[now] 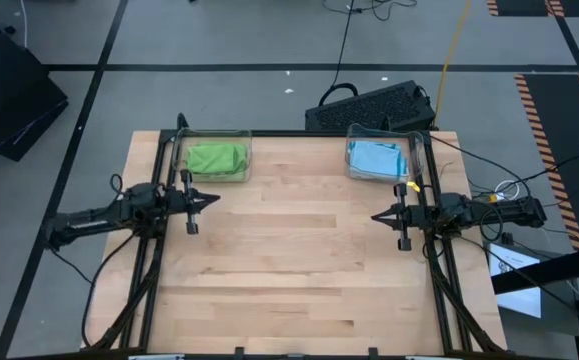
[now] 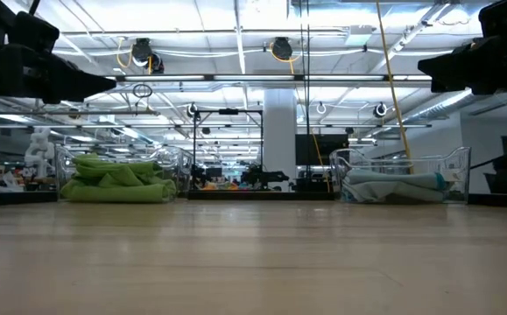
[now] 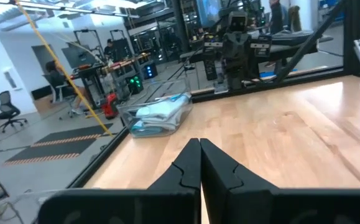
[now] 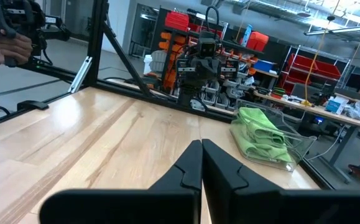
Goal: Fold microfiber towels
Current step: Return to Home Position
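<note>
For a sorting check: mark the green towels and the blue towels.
green towels (image 1: 216,158), high view, middle of the folded pile.
blue towels (image 1: 375,158), high view, middle of the top cloth.

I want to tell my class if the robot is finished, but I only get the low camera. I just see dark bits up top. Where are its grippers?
Observer: From above, the left gripper is over the left side of the table, pointing inward, beside the left bin holding the green towels.
Operator: And the other one?
Observer: The right gripper mirrors it on the right side, beside the right bin with the blue towels.
Operator: Are they holding anything?
Observer: No. Each wrist view shows its fingers pressed shut with nothing between them.
</note>
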